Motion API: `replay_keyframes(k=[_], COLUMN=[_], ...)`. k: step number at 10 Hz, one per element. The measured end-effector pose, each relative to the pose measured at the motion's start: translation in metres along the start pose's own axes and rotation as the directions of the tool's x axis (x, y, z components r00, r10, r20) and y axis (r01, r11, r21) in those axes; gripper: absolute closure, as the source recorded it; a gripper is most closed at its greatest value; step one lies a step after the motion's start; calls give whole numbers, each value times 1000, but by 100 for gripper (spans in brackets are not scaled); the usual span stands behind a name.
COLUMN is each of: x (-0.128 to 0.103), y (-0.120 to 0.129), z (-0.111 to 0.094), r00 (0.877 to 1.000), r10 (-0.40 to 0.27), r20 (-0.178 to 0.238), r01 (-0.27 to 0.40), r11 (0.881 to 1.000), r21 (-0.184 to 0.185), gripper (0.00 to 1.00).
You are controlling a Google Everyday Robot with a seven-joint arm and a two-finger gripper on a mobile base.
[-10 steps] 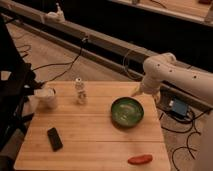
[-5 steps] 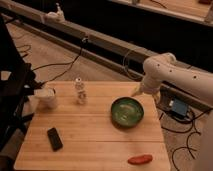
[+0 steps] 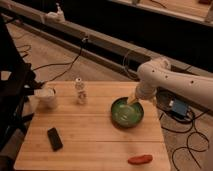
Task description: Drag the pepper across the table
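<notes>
The gripper (image 3: 134,99) hangs at the far right rim of the green bowl (image 3: 126,114), under the white arm (image 3: 172,83) — it is open. The pepper (image 3: 140,159) lies well apart, at the near right edge of the table (image 3: 92,131). Farther left: a small white bottle (image 3: 80,91), a white cup (image 3: 47,98), a black slab (image 3: 54,138).
</notes>
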Motion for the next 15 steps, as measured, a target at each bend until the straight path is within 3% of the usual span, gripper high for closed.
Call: replay_keyframes(k=[3,4,5,6,8,10,11,12,15], x=[-37,-49,-68,-83,-114,-137,-141,-144,-144], y=[-7,-9,-10,-10,-8,-5,-5,-5,-3], z=[9,12,17,23,34,40,41,41,41], r00=[992,983,961,934,847,761,742,731,727], r10=[-122,-175,-266,-346,-517,-631,-653,-665,-668], r20=[40,52,72,89,126,148,151,151,159], r01=[122,175,266,345,512,621,642,653,658], r11=[993,985,964,938,856,776,757,747,744], r21=[-1,1,11,25,73,111,120,125,117], gripper=[21,21,21,21,21,21,21,21,21])
